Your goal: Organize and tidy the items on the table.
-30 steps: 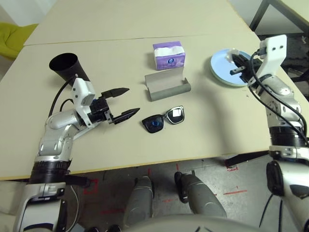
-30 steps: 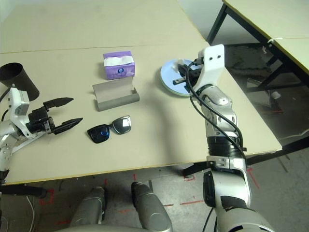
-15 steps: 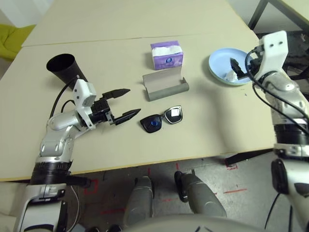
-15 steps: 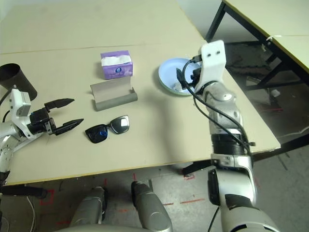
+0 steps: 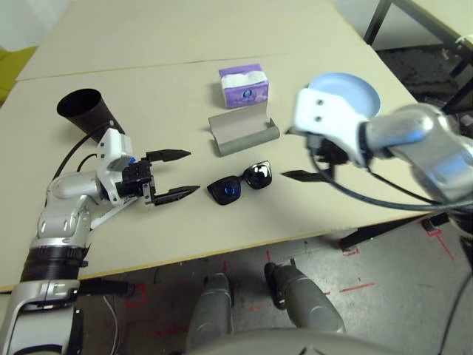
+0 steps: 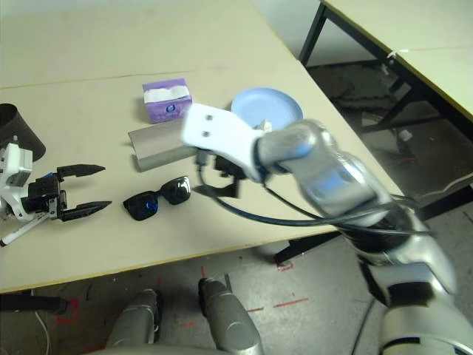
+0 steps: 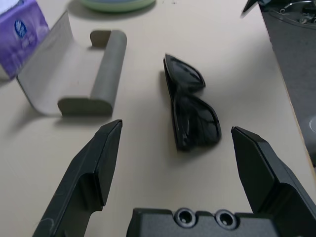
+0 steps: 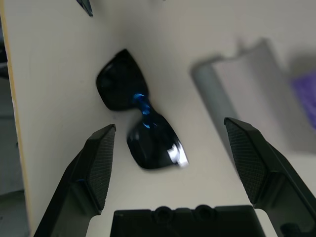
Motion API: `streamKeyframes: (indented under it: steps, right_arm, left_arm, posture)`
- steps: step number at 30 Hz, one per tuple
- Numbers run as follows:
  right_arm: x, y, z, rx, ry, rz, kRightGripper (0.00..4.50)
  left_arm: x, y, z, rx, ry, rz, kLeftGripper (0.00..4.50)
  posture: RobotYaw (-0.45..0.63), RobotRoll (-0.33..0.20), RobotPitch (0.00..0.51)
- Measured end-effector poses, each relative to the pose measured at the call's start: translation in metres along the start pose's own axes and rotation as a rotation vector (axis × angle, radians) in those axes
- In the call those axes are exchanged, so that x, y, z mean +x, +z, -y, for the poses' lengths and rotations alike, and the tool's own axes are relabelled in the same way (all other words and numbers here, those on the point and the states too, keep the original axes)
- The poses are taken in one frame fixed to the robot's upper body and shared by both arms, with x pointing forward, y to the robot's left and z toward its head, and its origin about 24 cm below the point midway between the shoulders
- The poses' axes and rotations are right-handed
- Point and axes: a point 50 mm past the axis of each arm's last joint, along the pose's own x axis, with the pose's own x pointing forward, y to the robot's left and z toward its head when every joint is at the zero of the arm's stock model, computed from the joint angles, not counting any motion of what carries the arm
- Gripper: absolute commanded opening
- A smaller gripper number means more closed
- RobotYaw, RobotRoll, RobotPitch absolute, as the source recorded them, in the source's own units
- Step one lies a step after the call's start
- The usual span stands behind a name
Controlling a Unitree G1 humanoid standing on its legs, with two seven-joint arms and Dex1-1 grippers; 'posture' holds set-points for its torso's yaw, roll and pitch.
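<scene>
Black sunglasses [image 5: 240,183] lie near the front edge of the table [image 5: 148,52], lenses up. To their left my left gripper [image 5: 177,174] stands open, level with them and a short way off; its wrist view has the sunglasses [image 7: 190,111] between its fingers [image 7: 91,168]. My right gripper [image 5: 310,166] hovers open just right of and above the glasses, which lie between its fingers [image 8: 98,163] in the wrist view. The open grey glasses case [image 5: 242,133] stands behind the sunglasses, and the purple tissue pack [image 5: 244,85] behind that. The black cup [image 5: 77,111] lies at the far left.
A blue plate [image 5: 344,87] sits at the right rear, partly hidden by my right arm, with a green plate rim [image 7: 118,4] beneath it. The table's front edge runs close below the sunglasses. A seam crosses the tabletop behind the tissue pack.
My right arm has swung from the blue plate over to the sunglasses, its gripper now open after leaving a white wad on the plate. The left arm has moved a little; the camera shifted.
</scene>
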Motion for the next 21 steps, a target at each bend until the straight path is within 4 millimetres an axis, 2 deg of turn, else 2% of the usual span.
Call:
streamKeyframes:
  steps: [6,21]
  right_arm:
    - [0.032,0.005,0.003,-0.023,0.04,-0.02,4.47]
    - [0.054,-0.015,-0.004,-0.027,0.11,-0.079,4.47]
  left_arm:
    - [-0.01,0.0,0.006,0.005,0.032,-0.014,4.5]
    - [-0.011,0.003,0.007,0.021,0.081,-0.009,4.5]
  posture:
    - [-0.09,0.0,0.198]
    - [-0.09,0.0,0.189]
